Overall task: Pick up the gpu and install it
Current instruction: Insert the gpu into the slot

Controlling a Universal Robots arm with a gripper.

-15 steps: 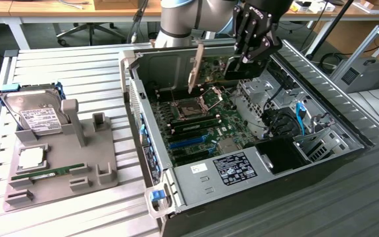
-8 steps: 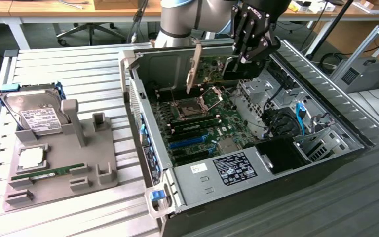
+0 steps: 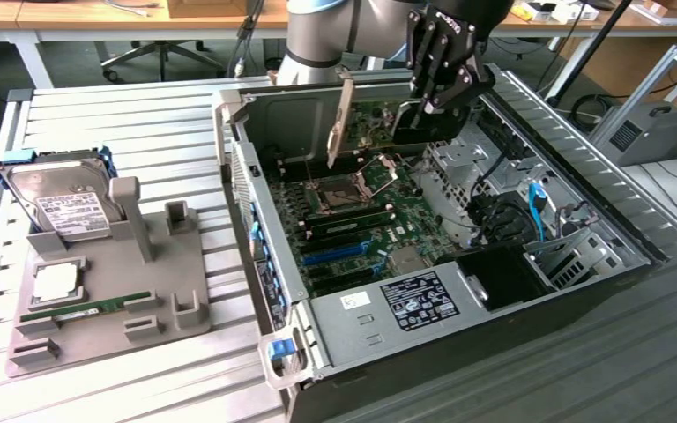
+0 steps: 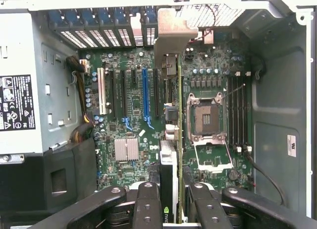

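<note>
Pale silver metal catches my eye first: the end bracket of the gpu (image 3: 340, 123), a thin flat card with a dark board, hanging on edge over the green motherboard (image 3: 404, 216) inside the open steel computer case (image 3: 244, 185). My end effector (image 3: 433, 110) is partway closed, its black fingers (image 4: 147, 206) pressed against the card's two flat faces and gripping it. From the wrist I see the card edge-on, between the long blue slot (image 4: 145, 97) and the square CPU socket (image 4: 205, 117). I cannot tell whether its lower edge touches a slot. On the exterior view's left, well apart on the ribbed metal counter (image 3: 127, 115), a grey moulded holder (image 3: 168, 308) carries a boxy silver hard drive (image 3: 68, 207) and a narrow green memory stick (image 3: 85, 308).
</note>
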